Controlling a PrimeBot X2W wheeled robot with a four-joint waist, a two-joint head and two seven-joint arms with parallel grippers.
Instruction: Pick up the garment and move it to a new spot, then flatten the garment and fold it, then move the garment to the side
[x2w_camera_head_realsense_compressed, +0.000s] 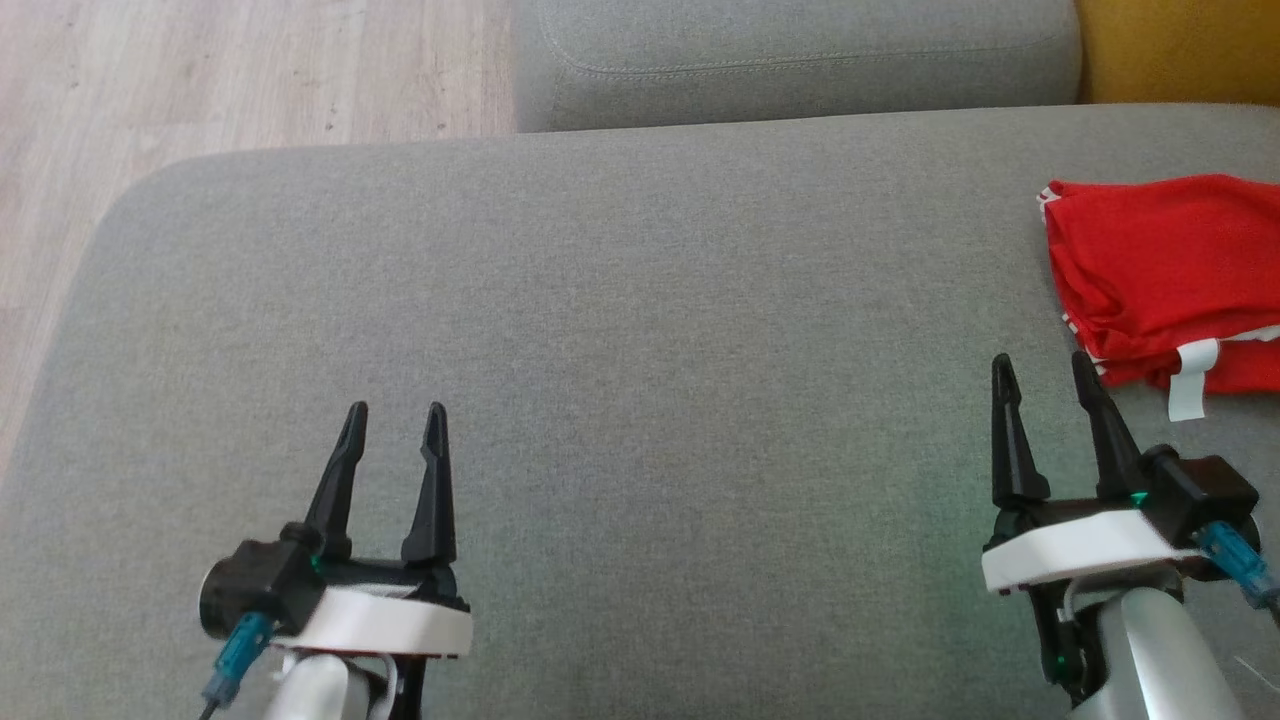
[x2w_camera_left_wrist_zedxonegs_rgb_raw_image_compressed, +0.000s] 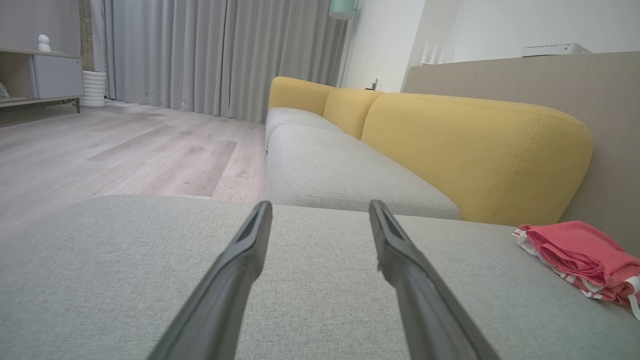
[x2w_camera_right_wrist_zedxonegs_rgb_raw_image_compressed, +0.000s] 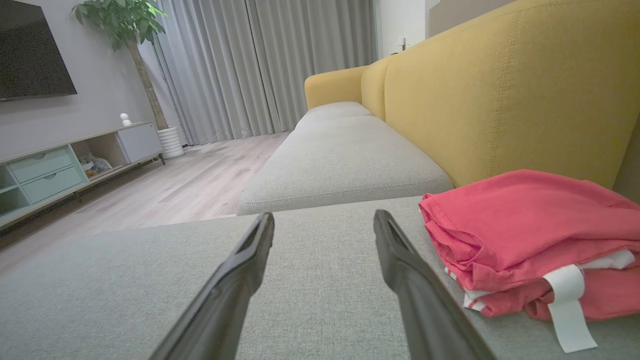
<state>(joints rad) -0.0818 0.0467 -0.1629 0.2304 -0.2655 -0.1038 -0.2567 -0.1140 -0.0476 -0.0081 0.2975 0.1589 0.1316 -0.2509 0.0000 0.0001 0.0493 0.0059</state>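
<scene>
The left pincer (x2w_camera_head_realsense_compressed: 396, 408) hangs over the grey seat (x2w_camera_head_realsense_compressed: 640, 300), its two dark fingers spread apart with nothing between them. The right pincer (x2w_camera_head_realsense_compressed: 1040, 358) stands just as wide and just as empty. Just beside its outer finger, ahead and to its right, lies the garment (x2w_camera_head_realsense_compressed: 1160, 270), red and folded into a stack, with a white tag (x2w_camera_head_realsense_compressed: 1190, 385) hanging off the near edge. It lies well apart from the left pincer. A yellow backrest (x2w_camera_right_wrist_zedxonegs_rgb_raw_image_compressed: 500, 90) rises behind the garment, and pale wood floor (x2w_camera_head_realsense_compressed: 250, 70) lies beyond the left pincer, past the seat's rounded corner.
</scene>
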